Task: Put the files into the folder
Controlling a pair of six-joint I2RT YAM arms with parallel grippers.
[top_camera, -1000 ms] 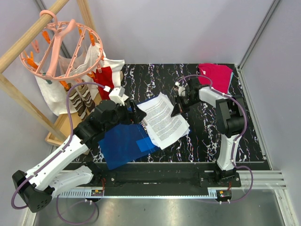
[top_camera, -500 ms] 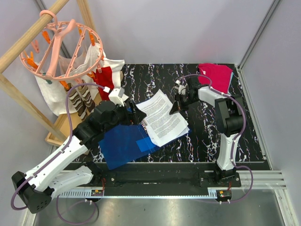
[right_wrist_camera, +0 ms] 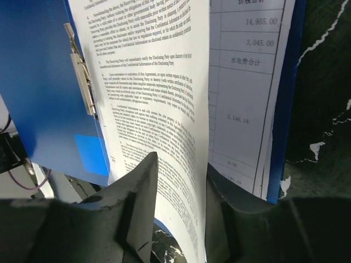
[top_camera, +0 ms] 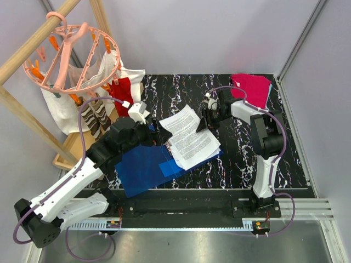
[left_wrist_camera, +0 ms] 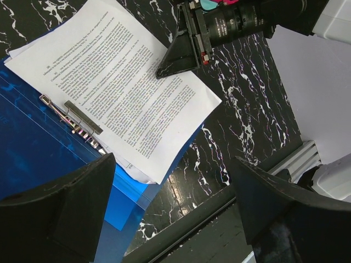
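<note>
**Step in hand: squaring the files on the open folder**

Top view: the right gripper [top_camera: 204, 125] has its fingers on the files [top_camera: 189, 141], which lie on the open folder [top_camera: 143, 167] on the tabletop [top_camera: 241, 159]; the left gripper [top_camera: 158, 131] hovers at the stack's opposite edge.
Left wrist view: its fingers [left_wrist_camera: 66, 203] are spread wide and empty, with the files and the folder's clip [left_wrist_camera: 77, 118] ahead of them.
Right wrist view: its fingers [right_wrist_camera: 137, 203] stand narrowly parted with the top sheet running between them; a pinch cannot be confirmed.
The sheets look fanned, so the next move likely calls for nudging them square toward the clip.
</note>
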